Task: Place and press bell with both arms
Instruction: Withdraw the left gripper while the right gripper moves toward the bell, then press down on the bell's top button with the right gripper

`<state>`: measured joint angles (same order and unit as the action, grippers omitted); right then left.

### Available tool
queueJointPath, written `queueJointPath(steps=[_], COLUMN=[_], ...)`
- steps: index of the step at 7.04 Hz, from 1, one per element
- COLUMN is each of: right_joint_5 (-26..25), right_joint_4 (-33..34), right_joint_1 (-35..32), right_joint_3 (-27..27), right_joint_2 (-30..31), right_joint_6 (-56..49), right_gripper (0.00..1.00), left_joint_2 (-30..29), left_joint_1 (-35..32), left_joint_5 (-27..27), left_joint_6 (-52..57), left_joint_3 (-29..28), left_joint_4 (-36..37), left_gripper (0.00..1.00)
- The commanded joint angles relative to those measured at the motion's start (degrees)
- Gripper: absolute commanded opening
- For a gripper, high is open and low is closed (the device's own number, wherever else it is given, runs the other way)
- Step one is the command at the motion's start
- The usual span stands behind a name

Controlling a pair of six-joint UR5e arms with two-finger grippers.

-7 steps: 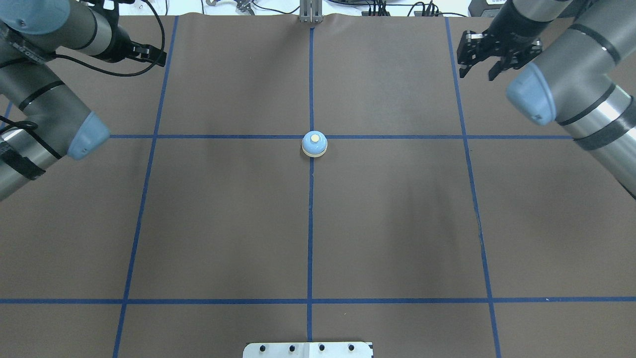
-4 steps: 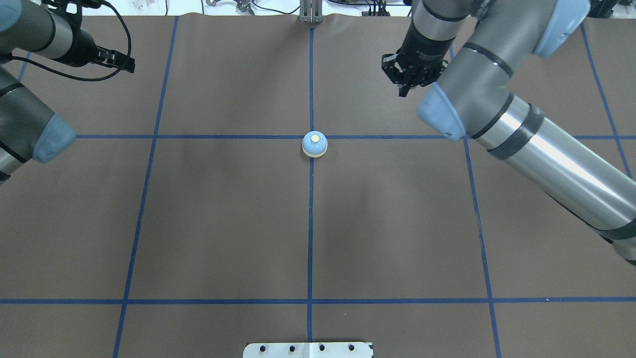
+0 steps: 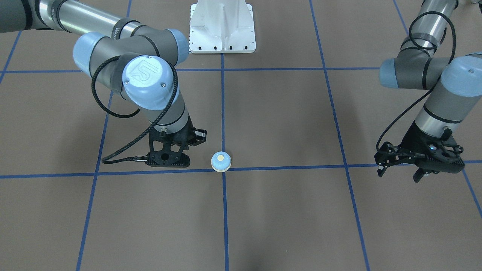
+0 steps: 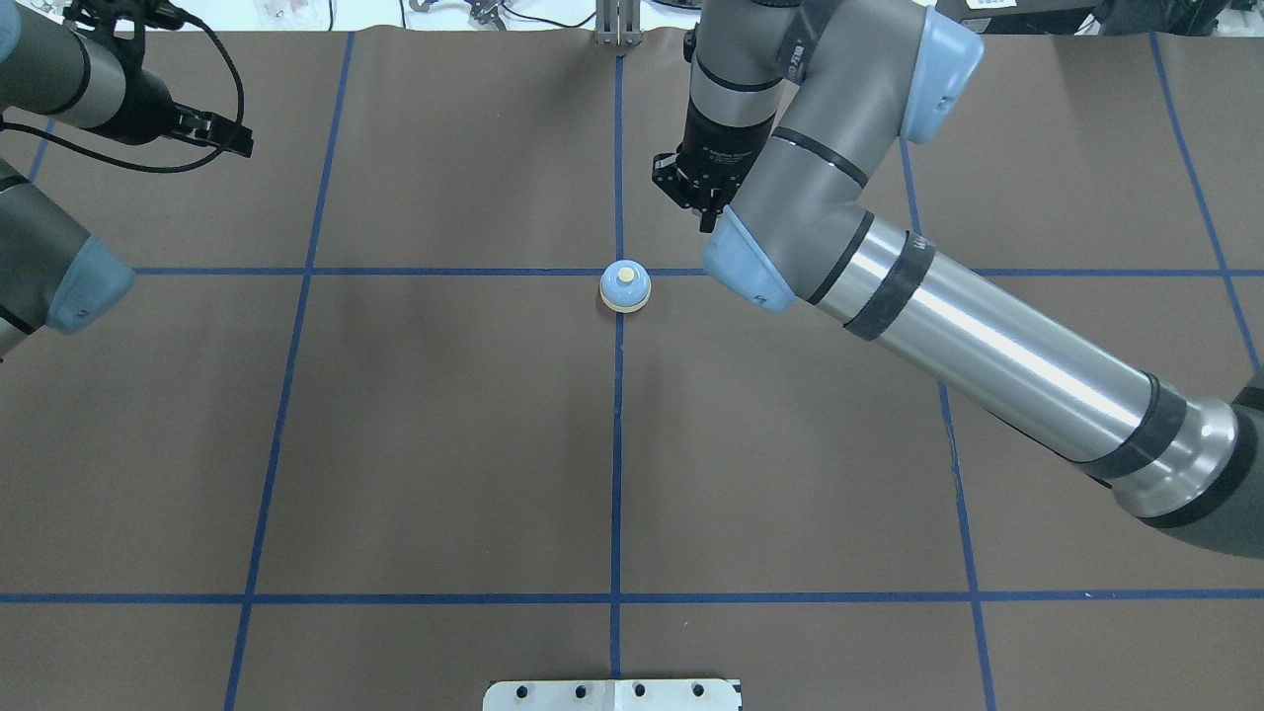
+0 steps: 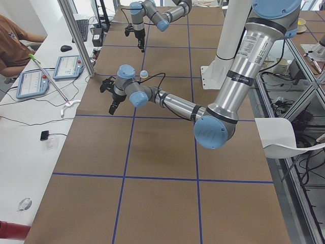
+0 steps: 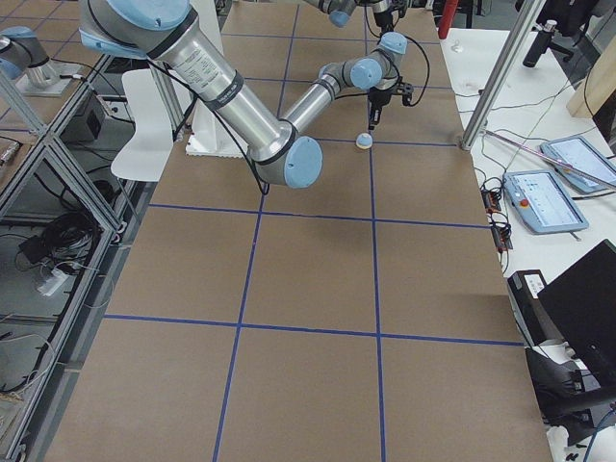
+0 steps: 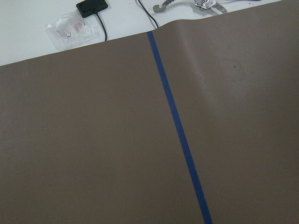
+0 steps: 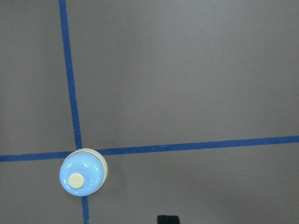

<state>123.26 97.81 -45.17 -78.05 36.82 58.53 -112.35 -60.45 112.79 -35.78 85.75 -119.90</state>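
The light-blue bell (image 4: 625, 287) with its cream button stands upright on the brown table where two blue tape lines cross; it also shows in the front view (image 3: 221, 162) and low left in the right wrist view (image 8: 81, 178). My right gripper (image 3: 168, 162) hangs fingers-down well above the table, a short way beside the bell and not touching it; its fingers look shut and empty. In the overhead view it (image 4: 694, 197) is partly hidden behind its own elbow. My left gripper (image 3: 398, 175) is open and empty, far off at the table's left side (image 4: 240, 138).
The white pedestal plate (image 3: 222, 26) sits at the robot's side of the table. A metal post (image 4: 617, 25) stands at the far edge. Blue tape lines (image 7: 180, 135) grid the brown table cover. Tablets (image 5: 70, 66) and an operator sit beyond the far edge.
My right arm has swung in from the far right corner to just beside the bell, and its fingers have closed. My left arm has drawn back to the left. The bell has not moved.
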Motion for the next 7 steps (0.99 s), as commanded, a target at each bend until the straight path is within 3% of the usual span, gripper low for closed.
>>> queueJointPath(steps=[1,7], right_joint_5=[-0.1,-5.0], right_joint_4=[-5.9,-11.4], right_joint_1=[1.8,5.1], right_joint_3=[5.9,13.0], right_joint_2=[-2.3,-4.6], right_joint_6=[3.2,3.3], right_gripper=[0.00,0.00], left_joint_2=[0.2,0.2], left_joint_1=[0.2,0.6], left_joint_5=[-0.1,-0.6], left_joint_6=[0.0,0.0], left_joint_3=[-0.1,-0.6], left_joint_4=[-0.1,-0.2], left_gripper=[1.00,1.00])
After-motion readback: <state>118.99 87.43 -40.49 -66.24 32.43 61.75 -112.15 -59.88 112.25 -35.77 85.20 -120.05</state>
